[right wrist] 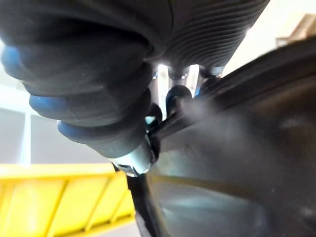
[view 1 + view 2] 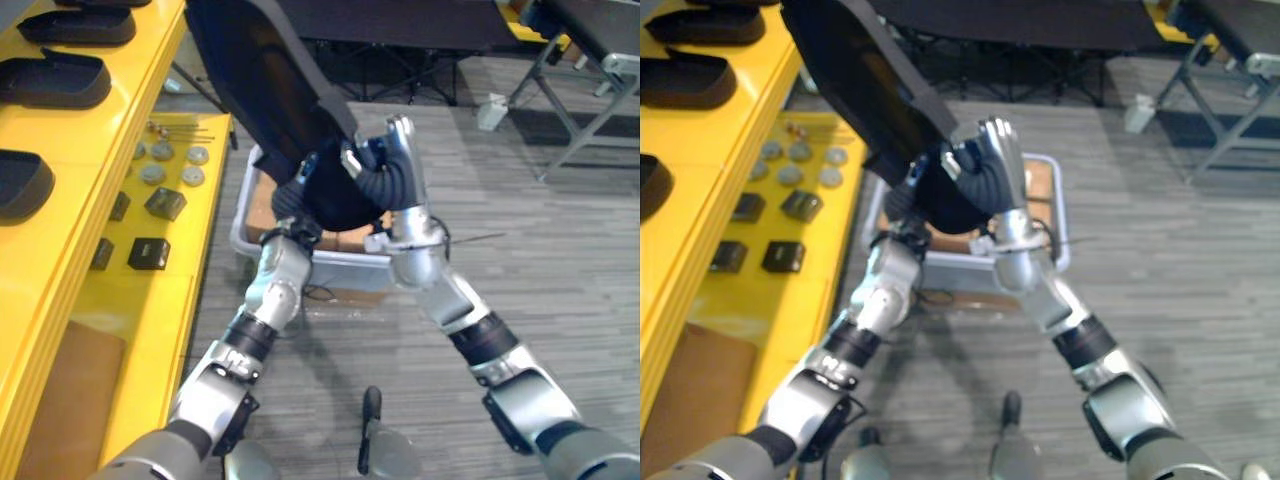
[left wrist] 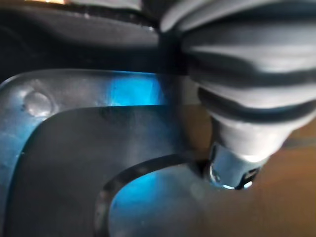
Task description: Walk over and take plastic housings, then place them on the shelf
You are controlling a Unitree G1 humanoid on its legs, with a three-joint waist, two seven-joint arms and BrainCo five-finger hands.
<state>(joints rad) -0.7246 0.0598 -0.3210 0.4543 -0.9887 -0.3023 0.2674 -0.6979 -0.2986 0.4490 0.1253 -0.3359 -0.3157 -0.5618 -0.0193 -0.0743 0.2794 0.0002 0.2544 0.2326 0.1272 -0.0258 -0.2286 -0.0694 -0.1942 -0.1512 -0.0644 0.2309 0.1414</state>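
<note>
Housing (image 2: 260, 80) held aloft: the robot had a large black plastic shell up between its two hands, tilted, with its upper end reaching past the top of the head views. It hung above a pale bin (image 2: 243, 215) on the grey floor, clear of the bin's rim.

The right hand (image 2: 385, 170) was on the shell's near right edge. In its wrist view its dark fingertips (image 1: 170, 98) appeared hooked over the rim, so it looked clamped on the housing, though the view was too close to be sure. The left hand (image 2: 300, 200) sat low against the shell's underside, and whether it gripped or only propped could not be told.

To the robot's left stood the yellow shelf (image 2: 120, 110). Its upper level already carried other black housings (image 2: 55, 80), and small parts (image 2: 165, 203) lay on the level below.

The step in hand was judged to be the passing of the shell from the right hand to the left. The carry to the yellow shelf would then call for a turn to the left with the shell level, and for the long shell to clear the shelf's front edge. It would need a free spot beside the stored housings, and the left hand's grip should ease only once the shell rested flat.
</note>
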